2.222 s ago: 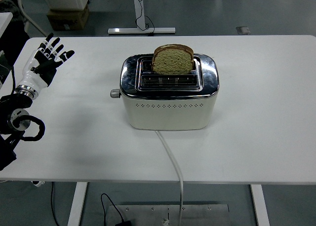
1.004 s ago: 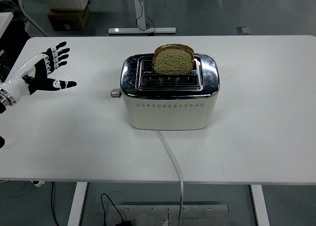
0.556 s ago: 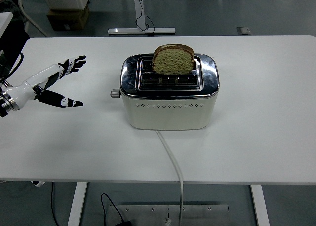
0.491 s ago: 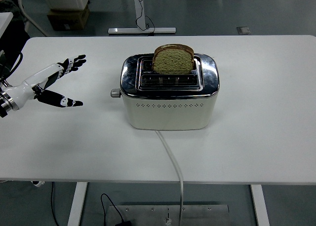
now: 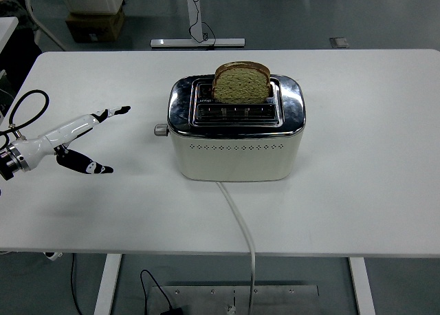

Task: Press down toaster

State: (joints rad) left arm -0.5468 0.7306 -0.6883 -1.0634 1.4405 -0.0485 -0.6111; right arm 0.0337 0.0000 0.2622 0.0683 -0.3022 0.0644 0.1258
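A cream toaster (image 5: 235, 139) with a chrome top stands mid-table. A slice of brown bread (image 5: 240, 82) sticks up out of its far slot. The small grey lever (image 5: 160, 130) juts from the toaster's left end, in its raised position. My left hand (image 5: 89, 139) reaches in from the left edge, edge-on, its fingers (image 5: 115, 112) stretched toward the toaster and the thumb hanging below. It is open, holds nothing, and is a short way left of the lever.
The toaster's white cord (image 5: 238, 222) runs from its front over the table's near edge (image 5: 275, 254). A black cable loop (image 5: 24, 109) shows by my left forearm. Table legs and a cardboard box (image 5: 95, 23) stand beyond the far edge.
My left hand has turned from palm-up to edge-on, dropped lower over the table and moved right toward the toaster's lever. Toaster and bread have not moved.
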